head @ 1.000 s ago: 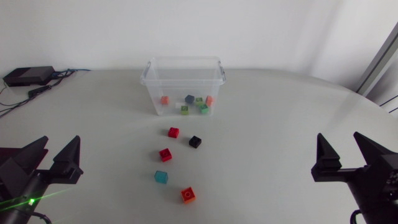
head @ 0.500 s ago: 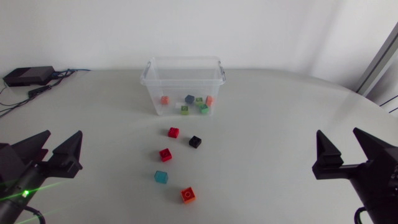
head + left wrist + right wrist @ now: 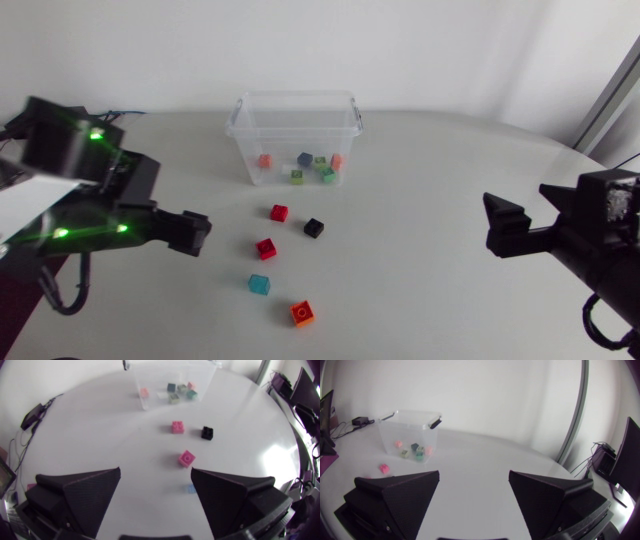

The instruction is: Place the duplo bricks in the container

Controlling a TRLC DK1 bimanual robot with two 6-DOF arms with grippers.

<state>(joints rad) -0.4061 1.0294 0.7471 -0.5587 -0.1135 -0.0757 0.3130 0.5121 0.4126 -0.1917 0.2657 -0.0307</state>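
Note:
A clear container [image 3: 295, 135] stands at the back middle of the table with several small bricks inside. In front of it lie loose bricks: a red one [image 3: 279, 212], a black one [image 3: 314, 227], a second red one [image 3: 266, 248], a light blue one [image 3: 260, 284] and an orange one [image 3: 303, 313]. My left gripper [image 3: 190, 232] hovers left of the loose bricks, open and empty; in its wrist view the left gripper [image 3: 155, 485] spreads wide, with the nearer red brick [image 3: 187, 458] just ahead. My right gripper [image 3: 508, 230] stands open and empty far to the right.
A black box [image 3: 35, 410] with cables lies near the table's back left edge. From the right wrist, the container [image 3: 410, 430] and a red brick [image 3: 384, 468] show far across the bare white table [image 3: 420, 200].
My left arm has swung in from the left edge toward the loose bricks. My right arm has shifted a little up and inward. Both grippers stay open.

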